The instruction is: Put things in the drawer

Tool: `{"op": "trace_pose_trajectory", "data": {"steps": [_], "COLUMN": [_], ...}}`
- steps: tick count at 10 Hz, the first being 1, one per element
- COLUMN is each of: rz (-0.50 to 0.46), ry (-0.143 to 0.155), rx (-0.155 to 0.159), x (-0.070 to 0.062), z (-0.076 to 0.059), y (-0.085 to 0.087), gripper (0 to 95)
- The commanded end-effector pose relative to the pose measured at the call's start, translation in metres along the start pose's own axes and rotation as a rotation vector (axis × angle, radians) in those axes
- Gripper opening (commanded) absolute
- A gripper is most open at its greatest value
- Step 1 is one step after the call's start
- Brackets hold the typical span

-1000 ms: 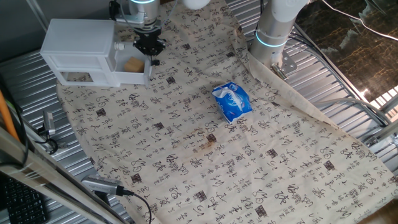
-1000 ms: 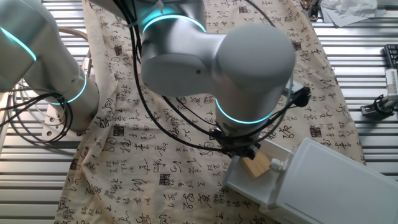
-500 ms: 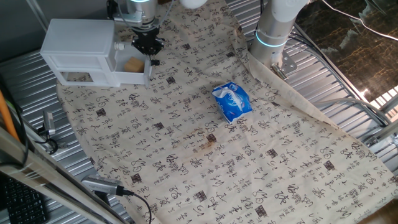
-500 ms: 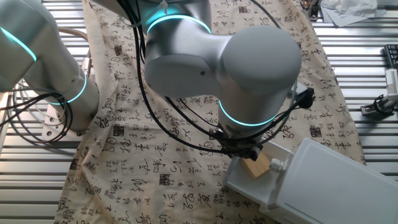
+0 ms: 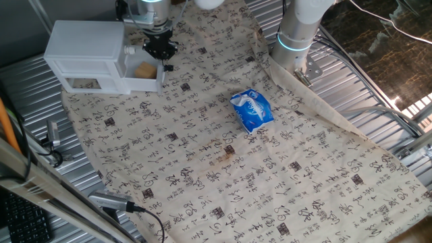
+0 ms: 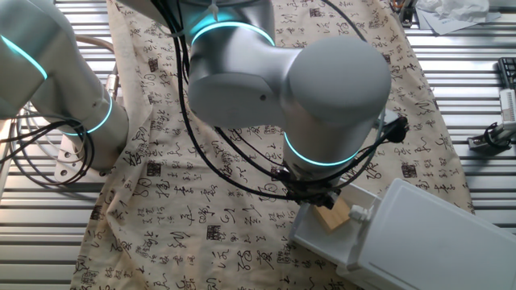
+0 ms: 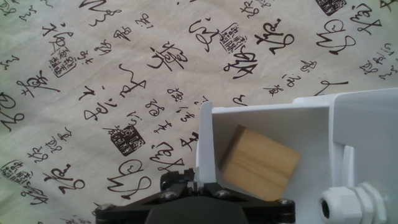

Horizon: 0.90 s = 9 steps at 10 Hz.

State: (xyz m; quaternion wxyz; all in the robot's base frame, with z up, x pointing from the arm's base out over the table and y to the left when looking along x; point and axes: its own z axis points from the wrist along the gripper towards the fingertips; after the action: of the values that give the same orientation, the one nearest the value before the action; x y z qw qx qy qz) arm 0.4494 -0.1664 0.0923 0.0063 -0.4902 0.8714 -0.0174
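The tan wooden block point(image 7: 258, 163) lies inside the open white drawer point(image 7: 206, 140), close to its front wall. It also shows in one fixed view point(image 5: 144, 69) and in the other fixed view point(image 6: 332, 214). The drawer point(image 5: 152, 83) stands pulled out of the white cabinet point(image 5: 82, 47). My gripper point(image 7: 200, 185) hovers just over the drawer's front wall, with its jaws shut together and nothing between them. In one fixed view the gripper point(image 5: 162, 51) is above the drawer's front end, with the dark knob point(image 5: 169, 67) just below it.
A blue packet point(image 5: 252, 110) lies on the printed cloth point(image 5: 223, 169) in the middle of the table. The arm's base point(image 5: 295, 40) stands at the back right. Ribbed metal surrounds the cloth, and cables lie at the front left point(image 5: 115, 202).
The gripper has stayed above the drawer's front. The block stays still in the drawer.
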Motion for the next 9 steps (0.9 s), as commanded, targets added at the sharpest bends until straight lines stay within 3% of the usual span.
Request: {"op": "trace_pose_trajectory", "data": {"steps": [1, 9], "rz": [0.010, 0.018], "ry": [0.013, -0.004], "rx": [0.002, 0.000], "x": [0.0004, 0.0051], "z": [-0.0021, 0.0001], "y": [0.0022, 0.0083], "gripper": [0.0, 0.0]}}
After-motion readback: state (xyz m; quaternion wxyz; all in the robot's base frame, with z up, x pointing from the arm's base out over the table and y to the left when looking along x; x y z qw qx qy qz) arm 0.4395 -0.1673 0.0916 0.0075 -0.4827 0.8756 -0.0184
